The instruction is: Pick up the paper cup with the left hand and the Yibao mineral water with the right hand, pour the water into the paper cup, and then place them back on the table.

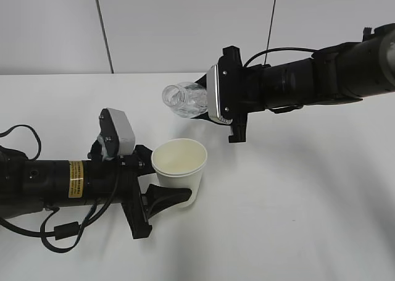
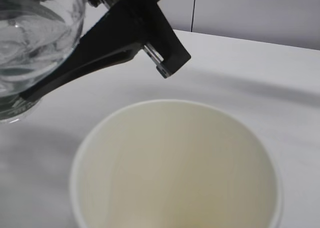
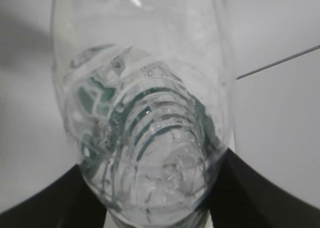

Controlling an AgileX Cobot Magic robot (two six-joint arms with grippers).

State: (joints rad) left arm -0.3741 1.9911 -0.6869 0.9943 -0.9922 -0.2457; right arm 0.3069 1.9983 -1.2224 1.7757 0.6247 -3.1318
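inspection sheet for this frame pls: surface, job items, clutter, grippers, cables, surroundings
Surface: white table, bare where visible.
Job's things: paper cup upright, inside looks dry; bottle tipped on its side, open mouth to the left, up and left of the cup rim. No stream of water seen.
Clutter: nothing seen.
Grippers: left gripper shut on the cup; right gripper shut on the bottle.
Cables: black cables loop along the left arm; one arcs over the right arm.
Surroundings: pale wall panels with dark seams.
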